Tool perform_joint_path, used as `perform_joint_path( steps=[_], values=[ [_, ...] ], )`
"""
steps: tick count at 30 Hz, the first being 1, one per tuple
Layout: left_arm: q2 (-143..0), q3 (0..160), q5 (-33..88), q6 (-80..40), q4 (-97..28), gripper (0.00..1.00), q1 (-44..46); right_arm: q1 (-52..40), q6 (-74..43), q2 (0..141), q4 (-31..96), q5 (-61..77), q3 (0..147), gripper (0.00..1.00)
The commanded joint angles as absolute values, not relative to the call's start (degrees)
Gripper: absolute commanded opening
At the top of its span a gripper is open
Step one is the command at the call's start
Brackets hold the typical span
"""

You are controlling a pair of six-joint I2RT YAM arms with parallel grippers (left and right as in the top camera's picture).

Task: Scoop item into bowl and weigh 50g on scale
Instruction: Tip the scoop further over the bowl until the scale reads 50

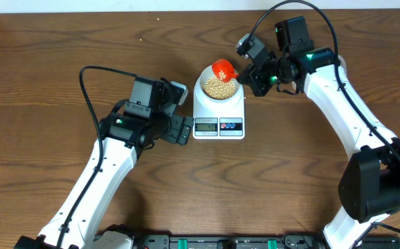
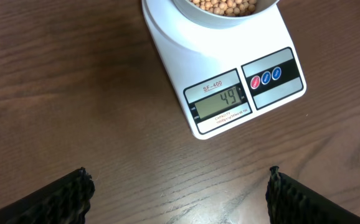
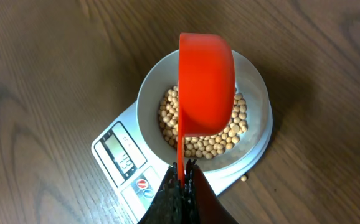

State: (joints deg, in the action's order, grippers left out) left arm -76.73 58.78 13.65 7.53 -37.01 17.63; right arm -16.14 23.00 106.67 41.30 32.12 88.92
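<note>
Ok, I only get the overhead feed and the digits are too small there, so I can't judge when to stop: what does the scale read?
Observer: Left wrist view: the scale shows 49 on its display.
Operator: Anything spilled?
Observer: Right wrist view: one bean lies on the table just off the scale's edge, outside the bowl.
Operator: Scoop grip secure?
Observer: The right gripper is shut on the red scoop by its handle.
</note>
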Motion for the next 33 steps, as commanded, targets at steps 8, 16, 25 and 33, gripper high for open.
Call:
perform_joint_path(
  steps=[8,16,25,33],
  values=[
    [-76.8,58.5,14.1,7.7,-37.0,0.91,17.4,-16.2,27.1,105.4,41.1,29.4,90.1,0.01],
    [-76.8,58.5,14.1,7.7,-37.0,0.91,17.4,-16.8,30.7,105.4,41.2,26.0,90.1,0.01],
    [-76.8,58.5,14.1,7.7,-37.0,0.91,17.4,-17.7,31.9,105.4,41.1,24.5,90.1,0.01],
    [-76.8,58.5,14.1,7.7,-37.0,0.91,17.4,-18.1,37.0,105.4,41.5,24.5,90.1,0.01]
  ],
)
